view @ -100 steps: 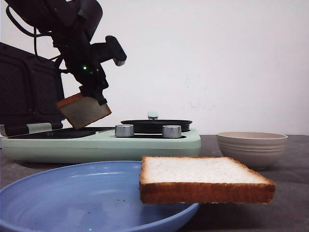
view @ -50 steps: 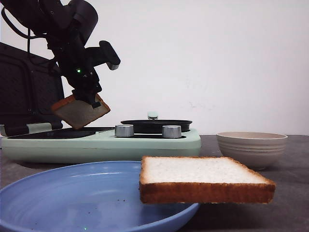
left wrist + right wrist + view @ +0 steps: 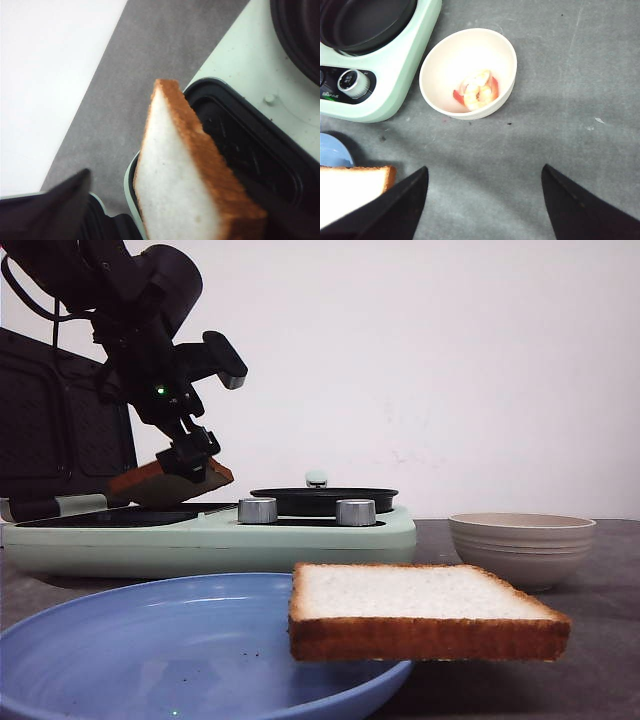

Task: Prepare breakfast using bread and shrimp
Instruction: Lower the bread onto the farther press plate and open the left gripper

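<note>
Blue plate (image 3: 150, 660): nearest the camera, at 7 o'clock in the front view; unchanged over the last second.
Spare bread slice (image 3: 420, 610): lies flat on the plate's rim at 5 o'clock, overhanging it; it has not moved.
Shrimp bowl (image 3: 522, 545): at 3 o'clock, just beyond the slice; the right wrist view shows shrimp (image 3: 477, 90) still in it, untouched.
Right gripper (image 3: 482, 205): hangs above the grey table near the bowl, jaws spread wide, holding nothing.
Breakfast maker (image 3: 210, 535): mint-green, behind the plate, with two silver knobs (image 3: 257, 510), a round black pan (image 3: 323, 500) and an open grill tray (image 3: 250, 150).
First bread slice (image 3: 170, 480): at 10 o'clock; a second ago it hung higher and steeply tilted, now it has dropped and flattened, its lower edge at or just above the grill tray.
Left gripper (image 3: 190, 455): jaws spread wide around the slice, arm lowered since before.
Meaning: judged from the descent, placing the first slice on the grill is nearly done; letting the slice settle flat looks like the next need, then the second slice and shrimp remain.
</note>
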Robot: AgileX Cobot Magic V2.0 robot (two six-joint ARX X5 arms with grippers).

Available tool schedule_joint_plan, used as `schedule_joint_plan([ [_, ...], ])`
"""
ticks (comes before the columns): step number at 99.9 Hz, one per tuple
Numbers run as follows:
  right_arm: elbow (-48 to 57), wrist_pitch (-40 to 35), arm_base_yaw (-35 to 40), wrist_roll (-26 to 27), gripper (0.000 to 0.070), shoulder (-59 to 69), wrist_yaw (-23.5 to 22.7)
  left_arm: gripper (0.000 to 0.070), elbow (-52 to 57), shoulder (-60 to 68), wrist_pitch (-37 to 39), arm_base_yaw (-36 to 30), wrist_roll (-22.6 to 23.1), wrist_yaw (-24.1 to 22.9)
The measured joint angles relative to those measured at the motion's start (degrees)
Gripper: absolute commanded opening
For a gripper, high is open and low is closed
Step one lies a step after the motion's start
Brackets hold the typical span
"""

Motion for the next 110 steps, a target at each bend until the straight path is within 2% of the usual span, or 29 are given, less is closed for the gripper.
schedule_joint_plan([
  [36, 0.0, 0.0, 0.0, 0.0, 0.0446, 0.0, 0.0, 0.0587, 0.0, 0.0, -1.8, -0.3, -2.8, 0.2],
  [54, 0.0, 0.0, 0.0, 0.0, 0.0446, 0.0, 0.0, 0.0587, 0.0, 0.0, -4.8, -0.4, -4.3, 2.3],
  [82, 0.0, 0.0, 0.0, 0.0, 0.0446, 0.0, 0.0, 0.0596, 0.6, 0.0, -6.0, -0.4, -8.7, 5.0],
  [110, 0.0, 0.0, 0.0, 0.0, 0.0446, 0.0, 0.1, 0.0596, 5.3, 0.0, -8.6, 0.4, -15.2, 9.3],
])
